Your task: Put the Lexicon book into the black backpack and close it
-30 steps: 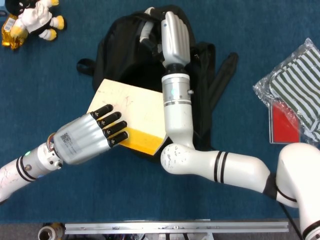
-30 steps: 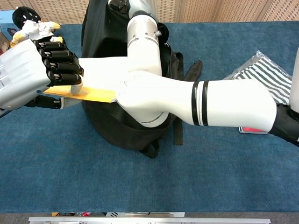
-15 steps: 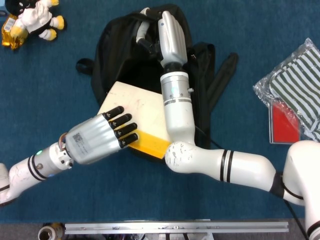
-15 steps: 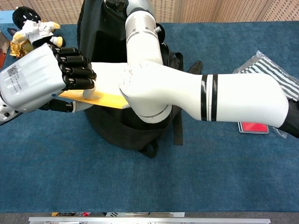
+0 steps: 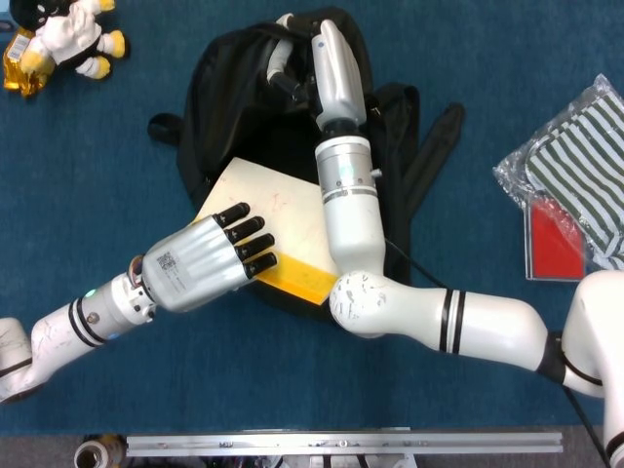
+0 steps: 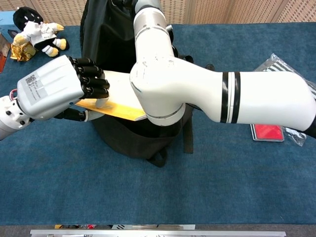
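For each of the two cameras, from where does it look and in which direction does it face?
Head view: sits high, facing almost straight down on the black backpack; both forearms show, with the left hand gripping the book and the right hand at the backpack's top.
Chest view: sits lower, facing forward and down across the table; the right arm fills the middle, hiding the right hand.
Shared: backpack, book, left hand, plush toy, striped bag.
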Controlling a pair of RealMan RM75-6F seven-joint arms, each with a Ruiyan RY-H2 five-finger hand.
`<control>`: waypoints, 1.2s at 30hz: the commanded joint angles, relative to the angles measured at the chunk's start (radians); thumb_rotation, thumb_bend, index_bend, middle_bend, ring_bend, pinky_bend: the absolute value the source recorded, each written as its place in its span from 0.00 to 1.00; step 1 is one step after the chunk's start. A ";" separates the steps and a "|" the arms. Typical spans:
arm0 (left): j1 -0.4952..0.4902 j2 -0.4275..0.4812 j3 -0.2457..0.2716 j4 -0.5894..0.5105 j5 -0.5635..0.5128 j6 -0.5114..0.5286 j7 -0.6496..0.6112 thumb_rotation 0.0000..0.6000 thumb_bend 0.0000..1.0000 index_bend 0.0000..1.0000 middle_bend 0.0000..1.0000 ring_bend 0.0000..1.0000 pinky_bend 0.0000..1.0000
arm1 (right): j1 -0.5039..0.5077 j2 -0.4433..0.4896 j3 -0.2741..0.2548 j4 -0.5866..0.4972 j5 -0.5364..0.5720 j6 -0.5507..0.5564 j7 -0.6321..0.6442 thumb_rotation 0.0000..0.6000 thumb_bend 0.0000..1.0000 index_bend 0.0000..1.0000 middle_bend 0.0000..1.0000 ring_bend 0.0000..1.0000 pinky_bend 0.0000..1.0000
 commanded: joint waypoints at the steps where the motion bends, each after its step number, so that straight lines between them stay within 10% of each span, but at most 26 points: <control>1: -0.002 -0.010 0.000 0.009 -0.009 -0.008 -0.002 1.00 0.36 0.64 0.61 0.49 0.49 | -0.002 0.004 0.002 -0.008 0.008 0.000 0.001 1.00 0.87 0.93 0.80 0.79 1.00; 36: 0.044 -0.035 -0.062 -0.185 -0.281 -0.229 0.211 1.00 0.36 0.63 0.62 0.48 0.48 | 0.009 -0.011 -0.010 -0.035 0.013 0.034 0.059 1.00 0.87 0.93 0.80 0.79 1.00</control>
